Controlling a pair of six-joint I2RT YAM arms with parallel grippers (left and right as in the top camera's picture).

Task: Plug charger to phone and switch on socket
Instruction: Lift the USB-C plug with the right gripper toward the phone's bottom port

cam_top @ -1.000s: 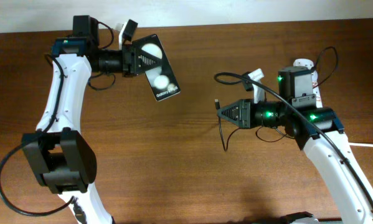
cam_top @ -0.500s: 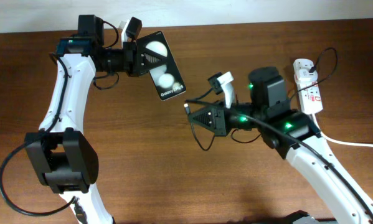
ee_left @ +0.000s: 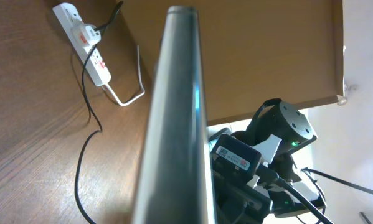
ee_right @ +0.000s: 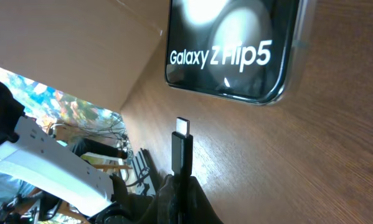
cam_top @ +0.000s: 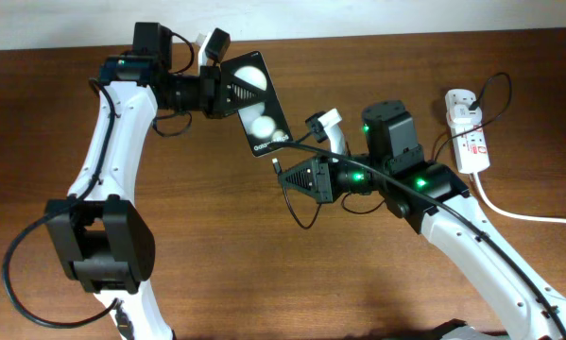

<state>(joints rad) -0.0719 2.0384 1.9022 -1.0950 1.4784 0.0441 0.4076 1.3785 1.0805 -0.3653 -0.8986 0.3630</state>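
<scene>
Right pincer is clamped shut on the charger tip, held just short of the phone, which is gripped tight by the left pincer; if misaligned, the plug could be jammed against the casing.

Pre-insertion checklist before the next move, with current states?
1. Left end effector shut on the flat black glossy phone: ok.
2. Right end effector shut on the thin black charger cable's small connector tip: ok.
3. Tip seated in the phone: not ok, there is a gap.
4. Tip lined up with the port: cannot tell, port not visible.
5. White plastic power strip switched on: cannot tell.
</scene>
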